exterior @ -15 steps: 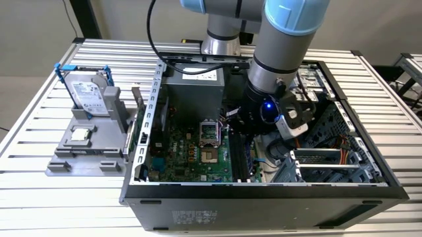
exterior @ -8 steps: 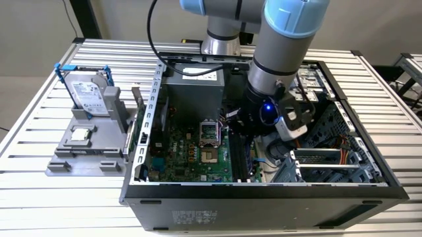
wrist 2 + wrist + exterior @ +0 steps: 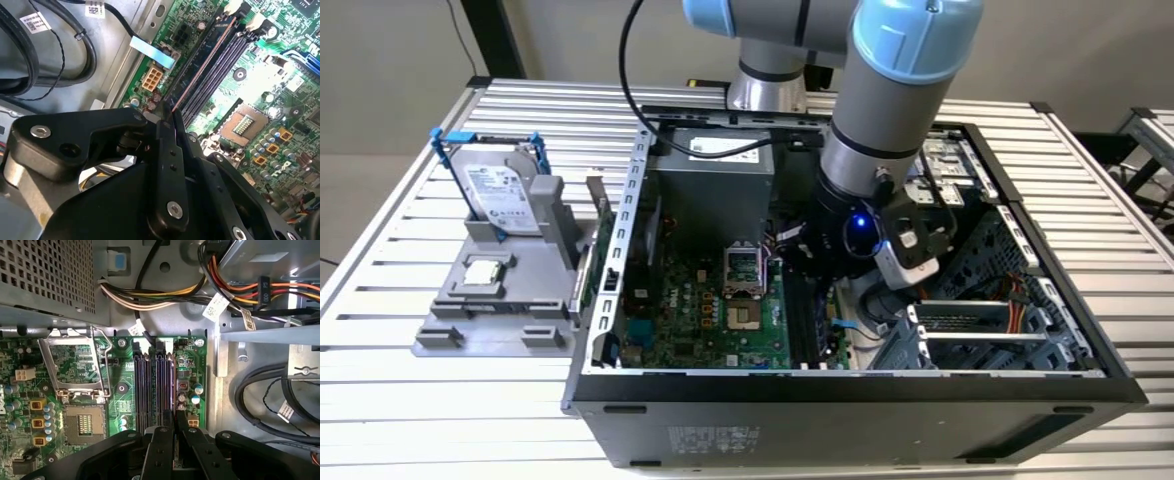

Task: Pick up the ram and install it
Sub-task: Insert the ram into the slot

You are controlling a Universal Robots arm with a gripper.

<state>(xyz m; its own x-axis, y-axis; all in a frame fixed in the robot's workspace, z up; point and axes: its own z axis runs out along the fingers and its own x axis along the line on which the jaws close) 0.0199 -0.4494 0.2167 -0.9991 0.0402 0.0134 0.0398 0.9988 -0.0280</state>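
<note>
The gripper (image 3: pixel 175 427) sits low inside an open desktop computer case (image 3: pixel 854 385), its two black fingers (image 3: pixel 167 135) pressed close together on the thin edge of the ram (image 3: pixel 200 65), a dark stick seen edge-on with a coppery line along it. In the first wrist view the fingertips straddle the outermost of the memory slots (image 3: pixel 150 390), and the ram (image 3: pixel 174 390) runs lengthwise along that slot, parallel to the others, pointing toward the white latches (image 3: pixel 164 346) at the far end. Beside the slots lies the empty processor socket (image 3: pixel 82 420) on the green motherboard (image 3: pixel 707 320). The case lies on its side on a slatted aluminium table (image 3: pixel 400 400); to the exterior view's left, a grey fixture (image 3: pixel 507 300) holds a silver hard drive (image 3: pixel 496 195) upright.
</note>
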